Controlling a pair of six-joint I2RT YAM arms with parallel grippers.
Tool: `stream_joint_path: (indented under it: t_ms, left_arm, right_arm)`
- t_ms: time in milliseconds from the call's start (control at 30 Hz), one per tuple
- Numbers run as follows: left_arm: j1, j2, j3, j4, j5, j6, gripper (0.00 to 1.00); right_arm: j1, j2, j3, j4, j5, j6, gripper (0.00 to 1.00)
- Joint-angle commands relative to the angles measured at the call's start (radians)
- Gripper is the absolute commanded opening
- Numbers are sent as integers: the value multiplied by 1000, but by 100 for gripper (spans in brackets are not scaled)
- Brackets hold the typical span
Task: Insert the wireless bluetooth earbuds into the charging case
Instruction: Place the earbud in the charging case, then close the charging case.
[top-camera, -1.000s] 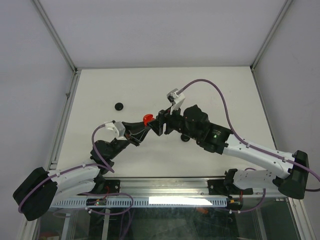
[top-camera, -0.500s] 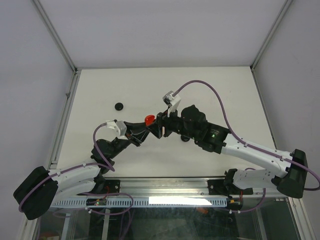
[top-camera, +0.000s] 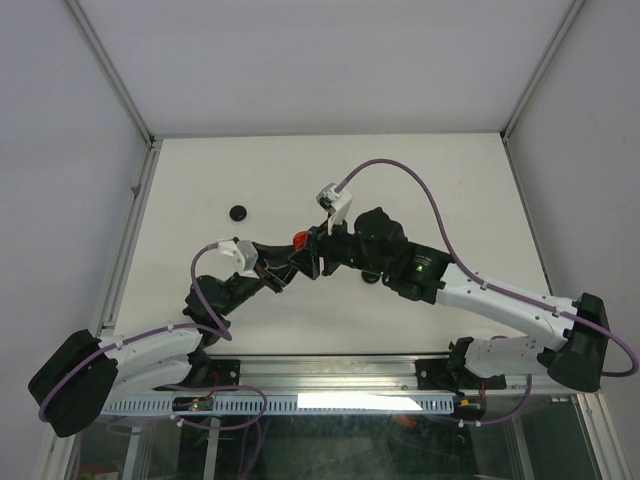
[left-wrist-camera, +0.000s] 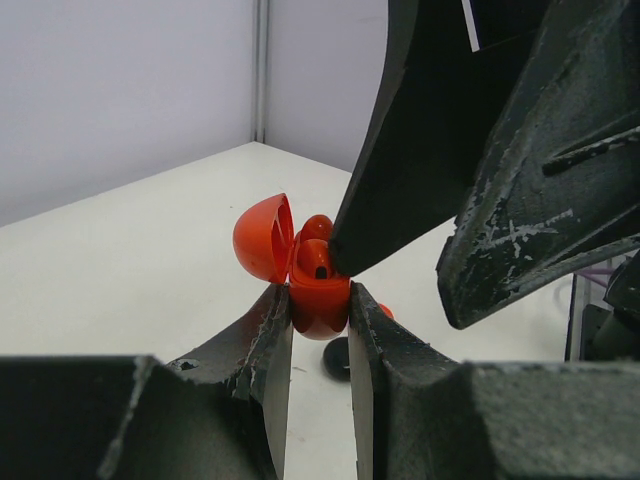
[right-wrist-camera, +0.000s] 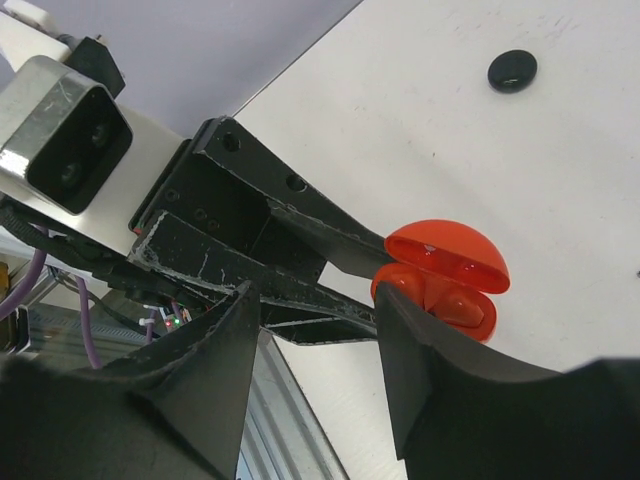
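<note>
The red charging case (left-wrist-camera: 318, 300) is open, its lid (left-wrist-camera: 262, 237) tipped back to the left. My left gripper (left-wrist-camera: 319, 292) is shut on the case body and holds it above the table; both also show in the top view, the case (top-camera: 299, 240) and the gripper (top-camera: 296, 252). My right gripper (right-wrist-camera: 315, 300) is open and empty, and one of its fingers (right-wrist-camera: 400, 310) rests against the case (right-wrist-camera: 445, 270). A red earbud (right-wrist-camera: 461, 310) sits inside the case.
A black round disc (top-camera: 238, 212) lies on the white table to the left, also in the right wrist view (right-wrist-camera: 512, 70). Another black disc (left-wrist-camera: 338, 358) and a small red piece (left-wrist-camera: 385, 312) lie under the held case. The two arms nearly touch at mid-table.
My right gripper has moved left and closed in on the case until its finger meets it. My left gripper has kept hold of the case, which shifted only slightly.
</note>
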Motion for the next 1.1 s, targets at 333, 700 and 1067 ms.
stream_joint_path:
  t_ms: [333, 700, 1067]
  left_arm:
    - [75, 24, 38, -65, 223, -7, 0]
    - [131, 96, 58, 59, 496, -91, 0]
    - [133, 118, 53, 99, 431, -162, 0]
  right_arm:
    - [-92, -7, 131, -152, -81, -81, 65]
    - [-261, 29, 31, -71, -454, -74, 84]
    - [-265, 52, -27, 4, -678, -54, 84]
